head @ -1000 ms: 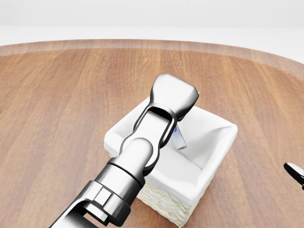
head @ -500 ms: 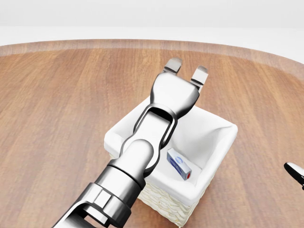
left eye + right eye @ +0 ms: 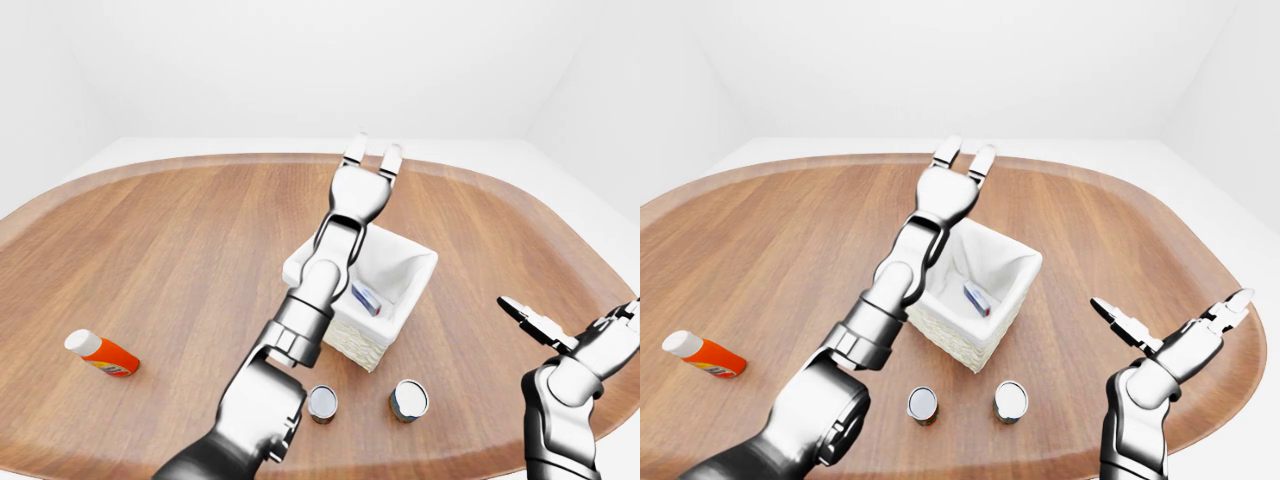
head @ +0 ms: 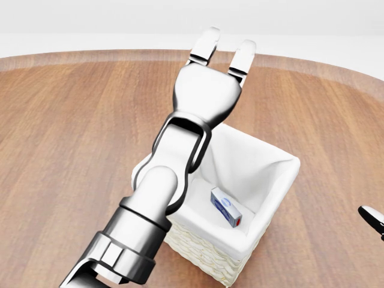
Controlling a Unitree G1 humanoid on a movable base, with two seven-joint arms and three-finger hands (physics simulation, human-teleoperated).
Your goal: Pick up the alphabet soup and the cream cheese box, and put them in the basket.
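Wooden table (image 3: 180,240): 1 basket (image 4: 273,180) (box (image 4: 226,207) inside), 2 cans (image 3: 322,403).

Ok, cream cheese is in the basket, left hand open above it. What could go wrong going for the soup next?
Two similar cans stand below the basket in the left-eye view; their labels can't be read, so you might grab the wrong one. The left arm crosses over the basket, so pulling back low could clip its rim and shift the cream cheese box. The cans stand close together; open fingers could topple the neighbour.

Orange bottle (image 3: 102,353) — lying on table (image 3: 180,240).
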